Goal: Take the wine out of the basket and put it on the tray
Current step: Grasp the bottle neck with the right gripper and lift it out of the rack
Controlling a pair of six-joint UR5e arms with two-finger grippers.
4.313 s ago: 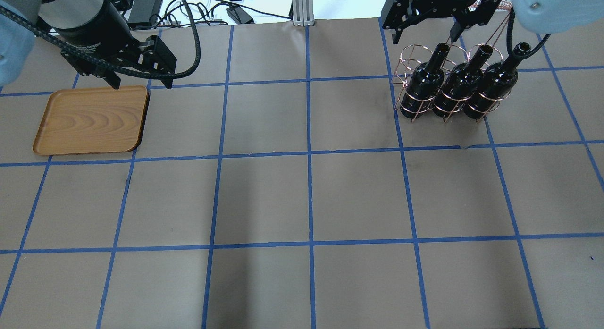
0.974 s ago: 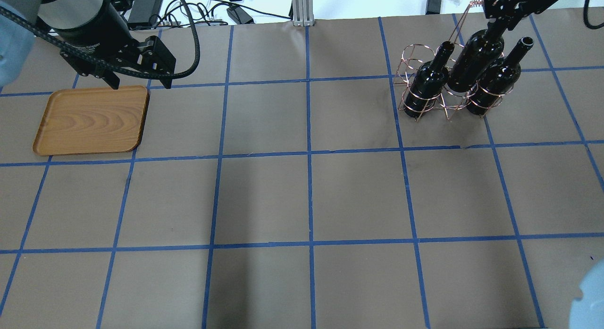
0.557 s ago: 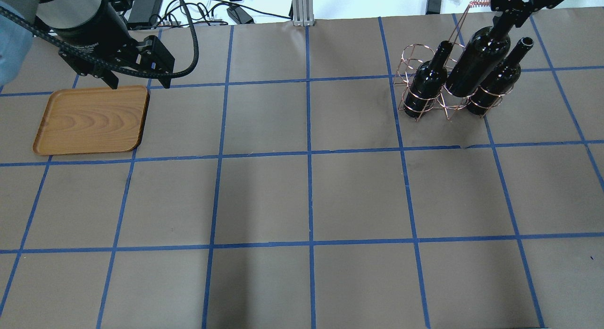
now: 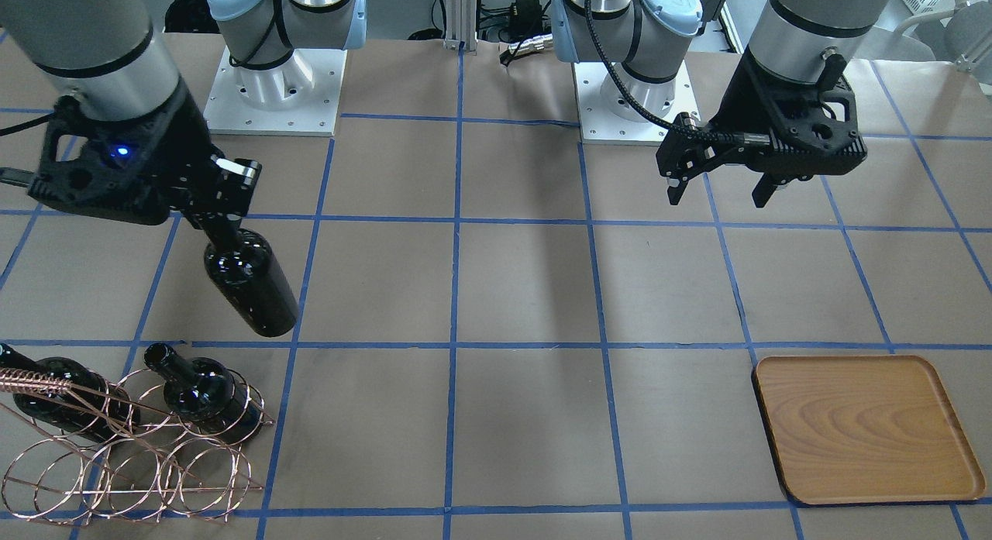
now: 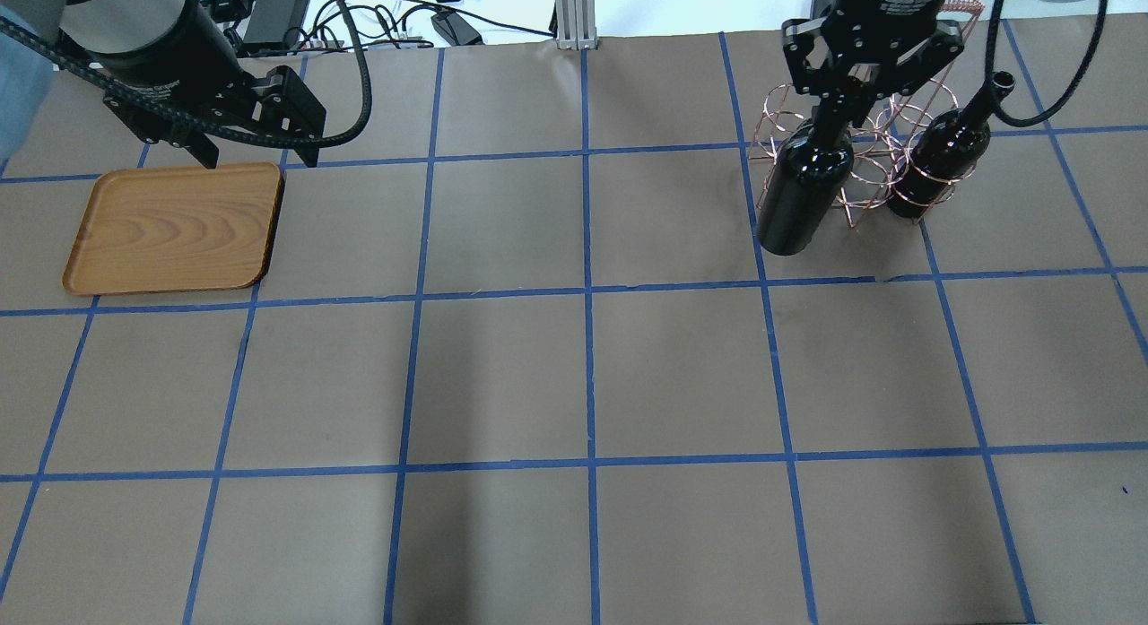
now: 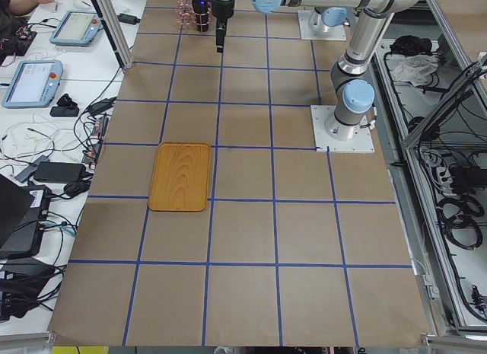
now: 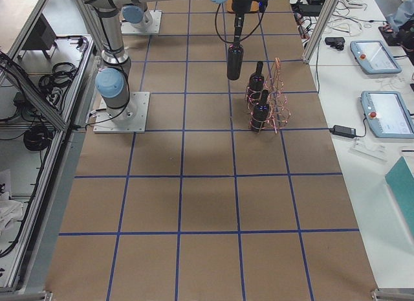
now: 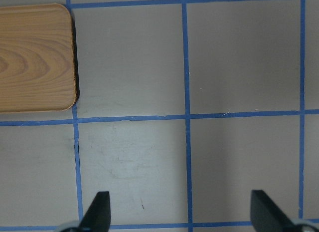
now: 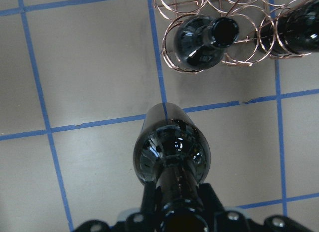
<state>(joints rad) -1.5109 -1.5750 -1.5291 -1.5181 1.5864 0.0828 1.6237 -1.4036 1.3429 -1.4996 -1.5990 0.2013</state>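
My right gripper [image 5: 839, 114] is shut on the neck of a black wine bottle [image 5: 798, 203] and holds it hanging in the air, clear of the copper wire basket [image 5: 865, 163]. The front view shows the held bottle [image 4: 252, 284] tilted below the right gripper [image 4: 221, 214]. Two more bottles stand in the basket [image 4: 132, 462], one [image 4: 205, 393] near the held bottle, one [image 4: 46, 385] at the edge. The wooden tray [image 5: 175, 229] lies empty at the far left. My left gripper [image 5: 258, 159] is open and empty above the tray's back right corner [image 8: 35, 57].
Brown paper with blue tape grid lines covers the table. Cables and a metal post [image 5: 571, 15] lie beyond the back edge. The basket's coiled handle [image 4: 35, 381] rises over its rings. The arm bases [image 4: 275, 83] are bolted at the robot's side.
The right gripper has carried the middle bottle up out of its ring and leftward in the overhead view, off the basket. The left arm has hardly moved.
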